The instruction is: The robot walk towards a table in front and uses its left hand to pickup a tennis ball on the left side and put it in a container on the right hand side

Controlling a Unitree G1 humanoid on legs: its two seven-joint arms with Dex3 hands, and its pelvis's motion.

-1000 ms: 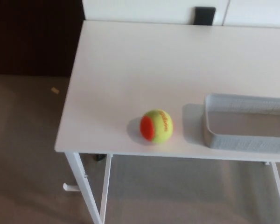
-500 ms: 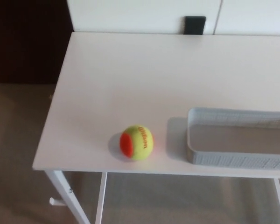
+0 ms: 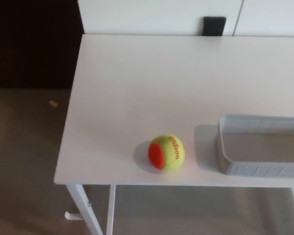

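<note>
Approach step, I judge: the tennis ball (image 3: 166, 152) rests on the table (image 3: 137, 88) just left of the container (image 3: 250, 169). Neither hand shows, so I cannot tell their state; next the left hand must reach over the ball

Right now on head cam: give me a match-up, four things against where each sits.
Things
1. tennis ball
2. grey mesh container
3. black rectangle
4. tan scrap

Places
A. on the floor, left of the table
B. near the table's front edge, just left of the container
C. past the table's far edge
D. on the table's right side, cut off by the picture's right edge

Pairs: 1-B, 2-D, 3-C, 4-A
</note>
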